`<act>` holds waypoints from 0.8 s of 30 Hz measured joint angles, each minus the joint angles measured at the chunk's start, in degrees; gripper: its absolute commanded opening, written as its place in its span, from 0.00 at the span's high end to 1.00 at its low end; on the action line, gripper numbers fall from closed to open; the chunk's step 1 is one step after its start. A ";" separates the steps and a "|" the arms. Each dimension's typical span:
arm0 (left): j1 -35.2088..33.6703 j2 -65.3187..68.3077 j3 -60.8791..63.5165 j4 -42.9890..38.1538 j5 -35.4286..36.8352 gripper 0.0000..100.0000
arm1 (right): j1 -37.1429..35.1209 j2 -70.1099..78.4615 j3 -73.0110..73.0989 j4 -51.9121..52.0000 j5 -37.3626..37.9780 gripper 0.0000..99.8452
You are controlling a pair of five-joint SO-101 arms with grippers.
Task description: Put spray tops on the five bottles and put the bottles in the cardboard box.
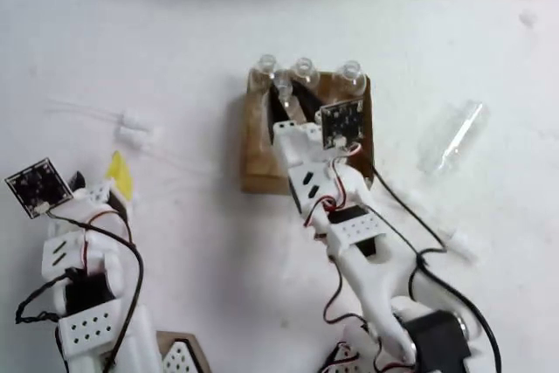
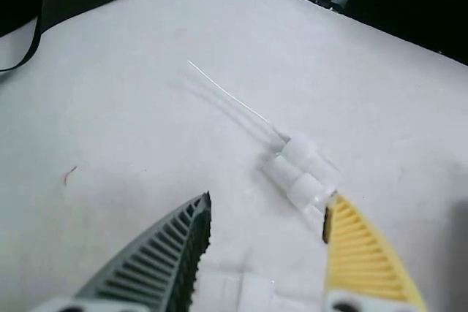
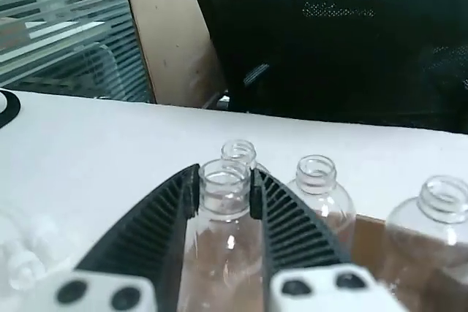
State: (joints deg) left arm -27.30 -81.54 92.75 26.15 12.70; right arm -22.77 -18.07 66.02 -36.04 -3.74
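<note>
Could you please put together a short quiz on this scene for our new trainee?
1. Fill in: the spray tops ahead of the open left gripper lie on the ____.
2. True or false: the bottles standing in the cardboard box already wear tops.
3. What does the right gripper clamp? A) a spray top B) a bottle C) the box wall
Key: 1 table; 2 false; 3 B.

Faint script on the dark panel point(image 3: 344, 1) is too blurred to read.
</note>
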 measured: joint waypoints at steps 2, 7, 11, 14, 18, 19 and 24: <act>0.00 0.00 0.00 0.00 0.00 0.76 | 0.00 1.58 0.35 -1.49 0.00 0.98; 0.00 0.00 0.00 0.00 0.00 0.76 | -0.18 2.64 4.22 -7.38 0.00 0.98; 0.00 0.00 0.00 0.00 0.00 0.76 | 0.00 2.73 5.45 -9.23 0.00 0.98; 0.00 0.00 0.00 0.00 0.00 0.76 | -0.18 2.73 5.45 -9.23 0.00 0.98; 0.00 0.00 0.00 0.00 0.00 0.76 | 0.00 2.73 5.45 -8.97 0.00 0.98; 0.00 0.00 0.00 0.00 0.00 0.76 | -0.09 2.73 5.45 -8.53 0.00 0.98; 0.00 0.00 0.00 0.00 -0.09 0.76 | -0.09 2.73 6.33 -7.82 0.00 0.98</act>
State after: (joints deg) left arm -27.30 -81.54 92.75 26.15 12.62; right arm -22.86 -15.34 72.35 -43.87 -3.74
